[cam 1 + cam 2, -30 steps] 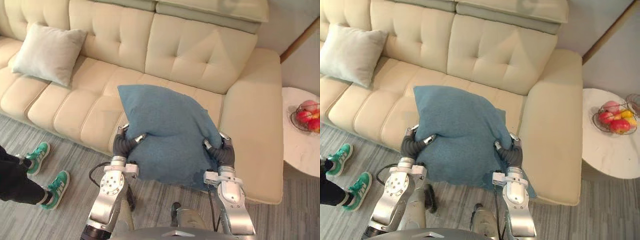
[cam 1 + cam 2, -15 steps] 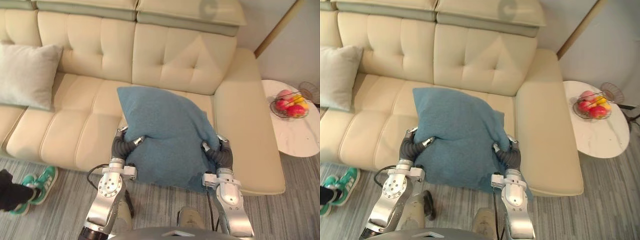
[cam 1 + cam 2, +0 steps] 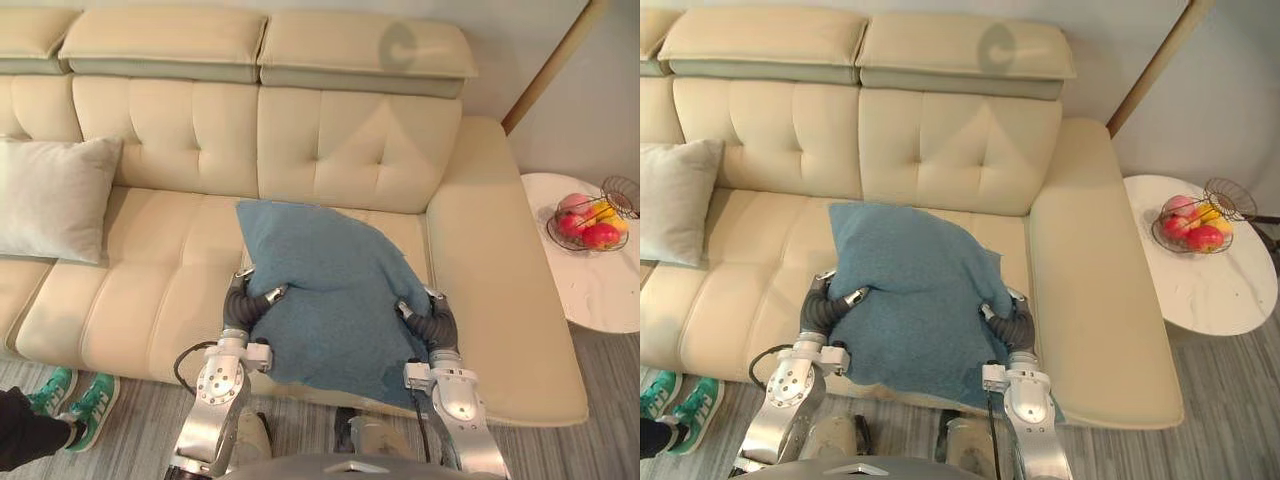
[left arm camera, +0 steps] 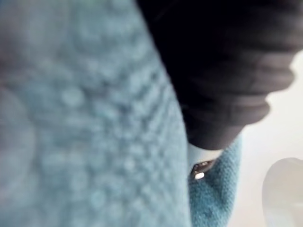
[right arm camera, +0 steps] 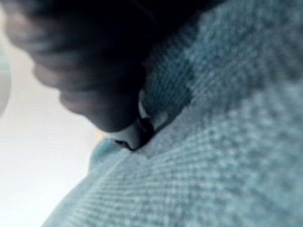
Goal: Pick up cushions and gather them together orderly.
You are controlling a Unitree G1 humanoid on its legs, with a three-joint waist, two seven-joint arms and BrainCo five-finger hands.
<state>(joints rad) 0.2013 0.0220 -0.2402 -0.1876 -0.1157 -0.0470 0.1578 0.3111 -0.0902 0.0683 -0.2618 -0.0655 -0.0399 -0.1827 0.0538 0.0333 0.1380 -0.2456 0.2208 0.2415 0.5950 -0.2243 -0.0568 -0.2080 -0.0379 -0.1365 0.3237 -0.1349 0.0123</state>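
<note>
Left hand [image 3: 245, 303], right hand [image 3: 430, 322]: fingers curled, pinching opposite side edges of blue cushion [image 3: 330, 280]. Cushion over cream sofa [image 3: 150, 290] seat. Pale grey cushion [image 3: 50, 195] well apart, at left.

Silver-grey arms [image 3: 218, 385]; left hand [image 3: 238, 306], right hand [image 3: 434, 324] dark-ribbed, fingers [image 3: 274, 292] apparently silver.

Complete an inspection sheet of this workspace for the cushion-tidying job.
Surface: cream sofa, tufted backrest.
Job's things: blue cushion held over the seat; pale grey cushion leaning on the backrest at the left.
Clutter: nothing seen.
Robot hands: left robot hand and right robot hand each grip a side of the blue cushion.
Cables: black cables at both robot arms.
Surroundings: white round table with wire fruit bowl at right; person's green shoes on floor.
</note>
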